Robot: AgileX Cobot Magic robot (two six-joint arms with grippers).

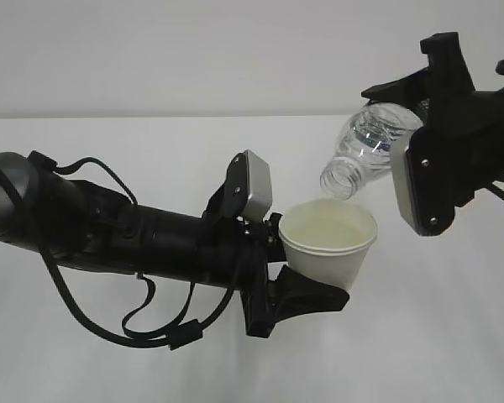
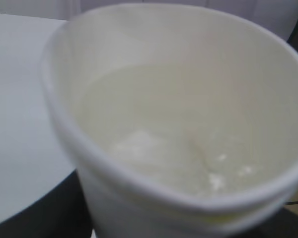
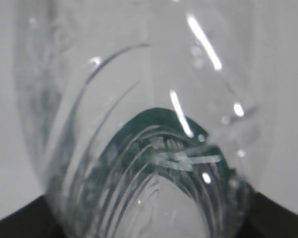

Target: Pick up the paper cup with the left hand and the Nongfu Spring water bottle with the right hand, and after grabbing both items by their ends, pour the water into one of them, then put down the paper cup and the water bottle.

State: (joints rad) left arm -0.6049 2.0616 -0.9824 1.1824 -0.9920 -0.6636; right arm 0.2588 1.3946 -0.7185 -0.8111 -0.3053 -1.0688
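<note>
Left hand (image 1: 307, 294): its black fingers are clamped on the lower body of the paper cup (image 1: 329, 243), which stands upright above them and clear of the white worktop (image 1: 454, 336); the left wrist view shows the cup's cream inside holding pale liquid, judged to be the water (image 2: 188, 158). Right hand (image 1: 420, 113): its fingers are closed on the base end of the Nongfu Spring water bottle (image 1: 365, 147), which slopes down and away from them, the capless neck hanging just above the cup's rim on the side nearest that hand. No stream is visible at the mouth, and the bottle wall looks largely clear, so the pour is judged at or near its end. Risks from here: the mouth sits over the rim's edge rather than the centre, so any remaining flow could run down the cup's outside; the filled paper wall may buckle under the grip; a tilt of the left wrist while lowering would slop water onto the worktop
</note>
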